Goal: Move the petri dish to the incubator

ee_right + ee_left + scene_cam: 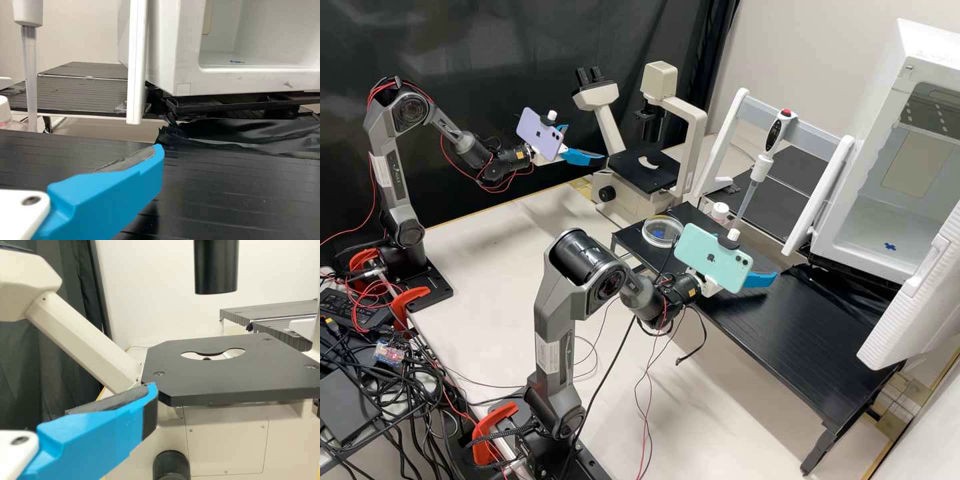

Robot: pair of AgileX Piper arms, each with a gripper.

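Near the microscope [643, 176], left gripper [588, 144] with jaws spread — over the stand [807, 340], right gripper [761, 279] likewise.

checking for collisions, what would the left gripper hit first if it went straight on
Probably the near edge of the microscope stage; the left gripper might skim over it, as depth is unclear.

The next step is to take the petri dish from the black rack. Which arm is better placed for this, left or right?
Probably the right arm: it ends above the black rack, near the petri dish and facing the open incubator. The left arm points to the microscope.
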